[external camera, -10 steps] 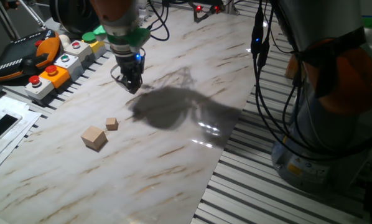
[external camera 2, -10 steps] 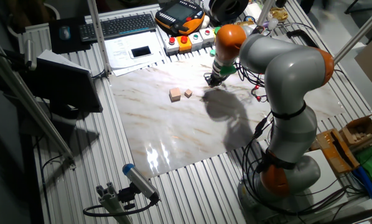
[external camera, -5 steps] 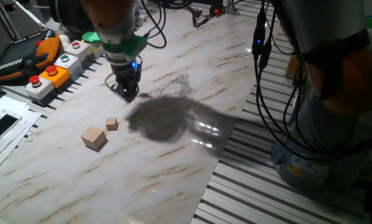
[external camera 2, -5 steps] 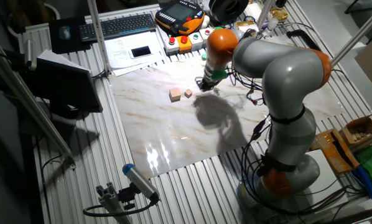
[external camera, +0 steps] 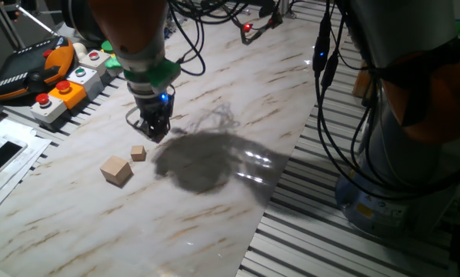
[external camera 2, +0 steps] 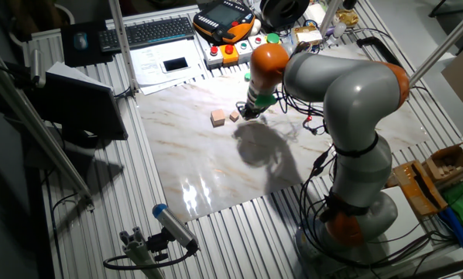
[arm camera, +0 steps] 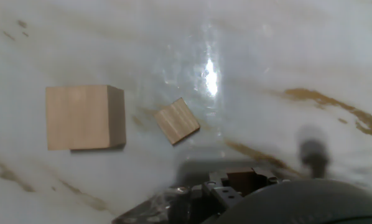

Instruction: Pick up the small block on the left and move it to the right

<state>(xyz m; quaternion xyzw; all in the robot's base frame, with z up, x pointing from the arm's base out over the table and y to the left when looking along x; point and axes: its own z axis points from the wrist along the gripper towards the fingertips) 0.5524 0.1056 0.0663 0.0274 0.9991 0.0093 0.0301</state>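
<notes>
1. Leftmost in one fixed view, a white smartphone (external camera: 1, 156) lies on papers, with an orange-and-black teach pendant (external camera: 31, 68) behind it and a row of button boxes (external camera: 70, 83) with red and green buttons along the edge of the marble-patterned tabletop (external camera: 215, 200).
2. Next on that tabletop sits the larger tan cube (external camera: 116, 170), seen in the hand view as a square block (arm camera: 84, 117) on the left.
3. Just beside it, apart and not touching, lies the small block (external camera: 138, 153), the little light-brown wooden cube; in the hand view (arm camera: 176, 121) it is turned at an angle to its bigger neighbour, and in the other fixed view (external camera 2: 234, 116) it sits right of that cube (external camera 2: 218, 118).
4. Close to the small block hangs the gripper (external camera: 152, 131), pointing down under a green ring and a blue light, near the block but not touching it. Its fingers hold nothing; how wide they stand I cannot tell.
5. Right of the gripper, the arm's dark shadow (external camera: 199, 158) spreads over the marble.
6. Farthest right stands the grey-and-orange KUKA arm (external camera: 415, 115), with black cables (external camera: 322, 69) hanging alongside.
</notes>
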